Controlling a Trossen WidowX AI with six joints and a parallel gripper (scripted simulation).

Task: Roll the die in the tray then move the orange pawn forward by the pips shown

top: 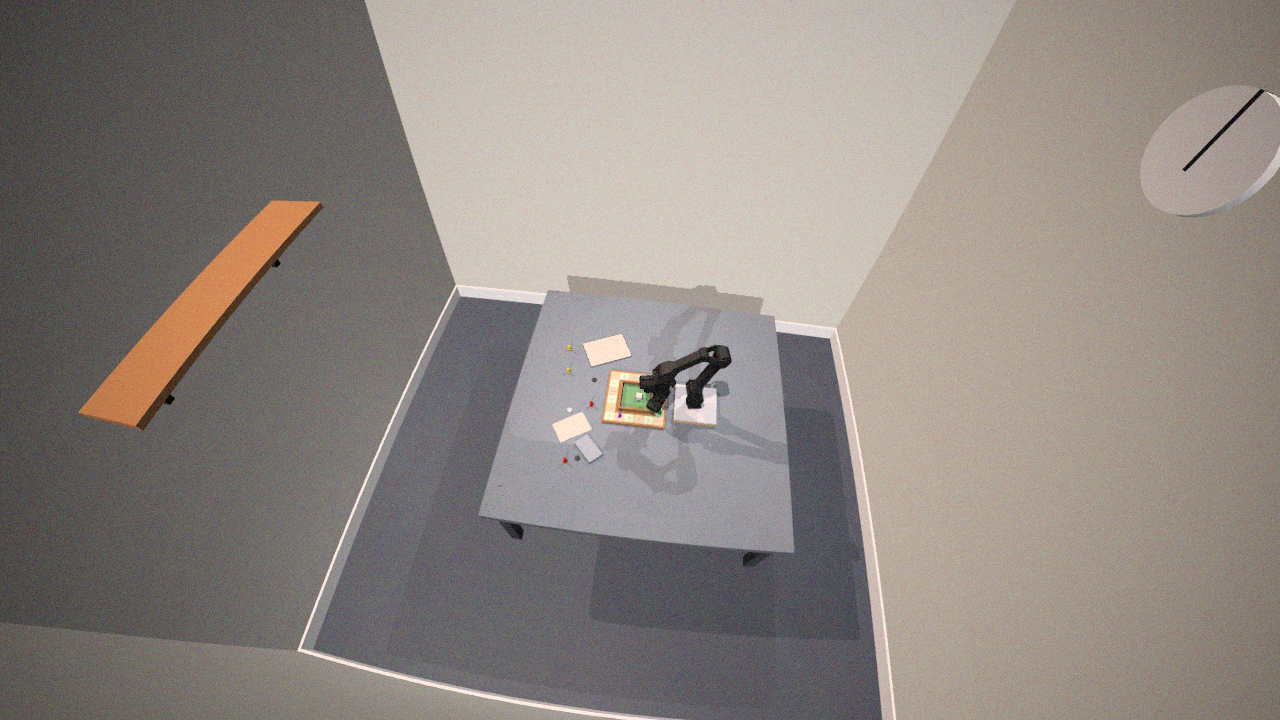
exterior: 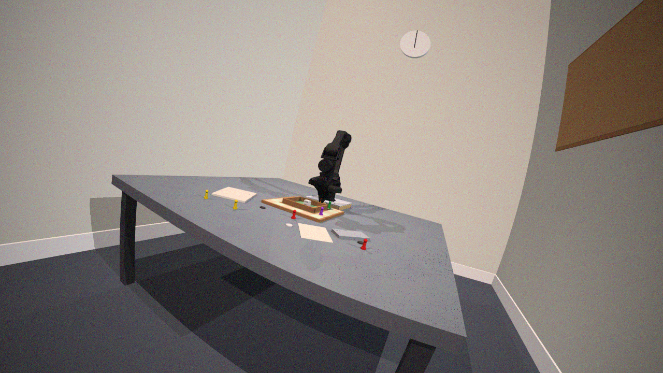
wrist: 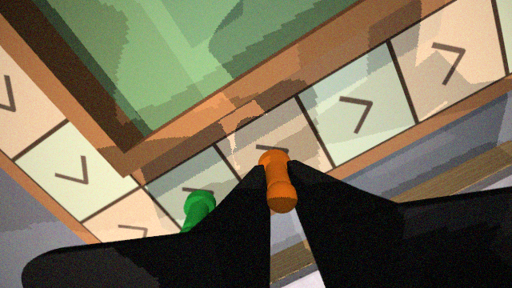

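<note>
My gripper (wrist: 276,172) (exterior: 320,200) is shut on the orange pawn (wrist: 282,192), low over the near track row in the wrist view. The pawn stands between the fingertips; whether its base touches the board (wrist: 360,140) (exterior: 275,202) is hidden. The green pawn (wrist: 198,205) (exterior: 329,205) stands one square behind, close beside the left finger. The white die (top: 639,395) (exterior: 307,202) lies in the tray (wrist: 320,48) (exterior: 299,206); its pips are too small to read. The purple pawn (exterior: 321,211) (top: 619,415) stands on another part of the track.
A white slab (top: 706,417) lies by the arm's base. Red pawns (exterior: 293,215) (exterior: 364,244), yellow pawns (exterior: 235,204) (exterior: 206,195), pale cards (top: 606,350) (top: 571,427) and a grey box (top: 588,448) lie or stand around the board. The tray's raised wall borders the track.
</note>
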